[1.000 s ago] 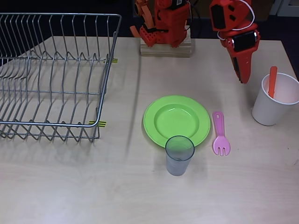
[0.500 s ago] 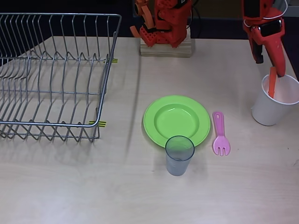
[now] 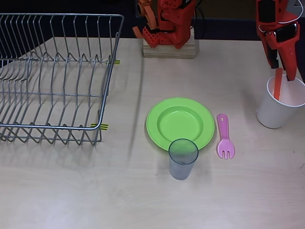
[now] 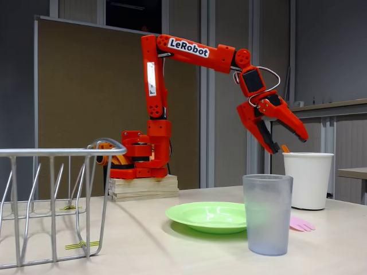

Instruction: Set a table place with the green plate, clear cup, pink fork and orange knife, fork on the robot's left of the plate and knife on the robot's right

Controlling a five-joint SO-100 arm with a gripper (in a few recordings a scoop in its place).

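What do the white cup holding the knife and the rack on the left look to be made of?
The white cup: probably paper, going by its opaque matte wall and thin rolled rim, though thin plastic isn't ruled out. The orange knife standing in it looks like smooth moulded plastic. The dish rack: bare metal wire, thin silvery rods with a dull shine.

Table (image 3: pixel 71 191): rack (image 3: pixel 52 76), green plate (image 3: pixel 180 123), clear cup (image 3: pixel 183 158), pink fork (image 3: pixel 224 137), white cup (image 3: pixel 279 107) (holds orange knife (image 3: pixel 278 84)).
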